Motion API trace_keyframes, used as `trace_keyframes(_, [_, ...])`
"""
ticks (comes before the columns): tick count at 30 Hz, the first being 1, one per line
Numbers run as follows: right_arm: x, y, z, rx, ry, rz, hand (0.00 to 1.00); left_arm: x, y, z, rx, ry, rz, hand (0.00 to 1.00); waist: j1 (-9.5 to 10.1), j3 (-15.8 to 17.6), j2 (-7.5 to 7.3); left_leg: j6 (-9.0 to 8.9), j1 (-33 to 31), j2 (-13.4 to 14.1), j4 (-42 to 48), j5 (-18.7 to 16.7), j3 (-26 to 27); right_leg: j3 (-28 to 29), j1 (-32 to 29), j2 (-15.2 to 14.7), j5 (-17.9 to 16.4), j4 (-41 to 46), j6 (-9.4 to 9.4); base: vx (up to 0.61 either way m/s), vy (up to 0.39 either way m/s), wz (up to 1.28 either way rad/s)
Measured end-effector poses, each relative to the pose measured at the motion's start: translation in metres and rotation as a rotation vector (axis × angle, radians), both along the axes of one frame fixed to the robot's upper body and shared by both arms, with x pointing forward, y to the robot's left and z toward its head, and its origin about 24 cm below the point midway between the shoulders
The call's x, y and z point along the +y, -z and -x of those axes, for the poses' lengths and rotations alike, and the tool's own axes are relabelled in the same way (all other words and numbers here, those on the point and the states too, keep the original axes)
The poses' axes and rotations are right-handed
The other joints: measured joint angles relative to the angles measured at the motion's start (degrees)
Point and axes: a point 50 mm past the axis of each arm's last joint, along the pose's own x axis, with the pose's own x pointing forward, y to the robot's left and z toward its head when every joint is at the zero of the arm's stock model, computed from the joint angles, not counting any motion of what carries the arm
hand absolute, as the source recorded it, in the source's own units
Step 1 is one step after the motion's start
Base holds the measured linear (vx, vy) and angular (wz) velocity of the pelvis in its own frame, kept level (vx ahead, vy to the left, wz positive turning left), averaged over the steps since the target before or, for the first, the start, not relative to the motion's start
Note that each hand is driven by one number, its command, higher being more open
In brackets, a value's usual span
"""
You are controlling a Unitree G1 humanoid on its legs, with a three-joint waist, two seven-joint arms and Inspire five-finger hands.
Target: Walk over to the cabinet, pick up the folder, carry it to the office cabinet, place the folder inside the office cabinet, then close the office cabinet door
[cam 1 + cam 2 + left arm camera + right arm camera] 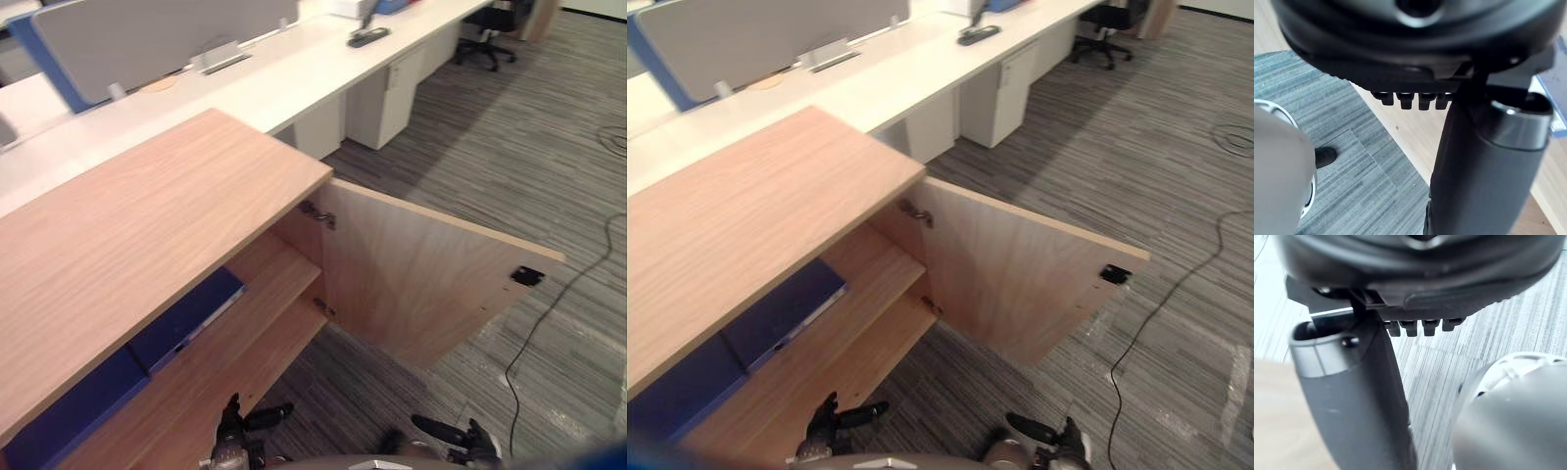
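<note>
The wooden office cabinet [127, 225] stands at the left, and its door [421, 279] is swung wide open to the right. A blue folder [186, 318] lies flat on the upper shelf inside, with another dark blue item [69, 416] beside it further left. Both hands hang low in front of the cabinet, apart from it. My left hand [240, 436] is below the lower shelf's edge, and its fingers [1410, 100] are straight and hold nothing. My right hand [460, 438] is below the open door, over the carpet, also open and empty, with its fingers [1420, 327] straight.
A long white desk [294, 78] with a grey divider panel [147, 34] runs behind the cabinet. Under it stands a white drawer unit [387, 93]. A black office chair [490, 29] is at the far right. A thin cable [549, 313] crosses the striped carpet right of the door.
</note>
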Motion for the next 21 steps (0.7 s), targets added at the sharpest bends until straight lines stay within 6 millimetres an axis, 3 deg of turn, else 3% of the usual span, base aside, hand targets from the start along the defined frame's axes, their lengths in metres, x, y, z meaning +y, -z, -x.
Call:
trace_keyframes(1, [0.001,0.001,0.000,0.004,-0.003,-0.006,1.00,0.003,0.001,0.004,0.022,-0.004,-0.007,1.00,-0.04,-0.1,0.09,-0.30,0.3,0.8,0.1,0.4,0.4,0.2,0.7,1.4,0.3,-1.4,-0.07,0.05,-0.123,-0.68])
trace_keyframes(2, [0.000,0.002,0.007,0.022,-0.004,-0.005,1.00,0.002,0.003,0.006,0.036,-0.003,-0.006,1.00,-0.73,-0.8,0.74,-0.84,0.1,2.9,-0.1,0.7,0.7,0.2,1.3,4.9,1.3,-4.9,-0.87,0.08,-0.197,-0.42])
trace_keyframes(6, [-0.002,0.002,0.012,0.043,-0.013,-0.001,1.00,-0.007,0.005,0.007,0.043,0.004,0.025,1.00,-1.08,-1.6,1.97,-2.20,1.0,6.3,-0.6,1.6,3.1,2.4,2.2,11.4,3.6,-11.4,-2.71,0.08,-0.154,-0.49])
trace_keyframes(10, [0.000,0.002,0.008,0.036,-0.046,0.004,1.00,-0.011,0.004,0.001,0.026,-0.009,0.045,1.00,-2.50,-2.3,1.83,-2.92,1.7,6.5,-0.6,2.4,3.6,3.5,3.1,12.6,4.4,-13.8,-2.65,0.05,-0.046,-0.20])
trace_keyframes(14, [0.000,-0.001,0.000,0.001,-0.056,0.012,1.00,-0.016,0.003,-0.002,0.012,-0.002,0.054,1.00,-2.48,-3.4,1.67,-2.94,1.5,5.8,-0.6,2.4,3.6,3.7,3.8,12.6,6.1,-16.4,-2.10,0.02,0.039,-0.01])
trace_keyframes(19, [-0.010,-0.029,-0.049,-0.216,-0.090,0.094,1.00,-0.014,0.001,-0.001,0.002,0.014,0.048,1.00,-2.46,-4.0,1.55,-2.90,0.2,4.5,-0.8,2.5,3.3,3.9,3.8,12.6,9.4,-20.4,-1.86,-0.03,0.031,-0.01])
trace_keyframes(21, [-0.019,-0.053,-0.081,-0.354,-0.106,0.154,1.00,-0.010,0.002,0.008,0.014,0.010,0.046,1.00,-2.45,-4.4,1.50,-2.83,0.0,3.9,-1.3,2.5,3.1,4.0,4.0,12.6,10.7,-22.1,-1.78,-0.07,0.016,-0.02])
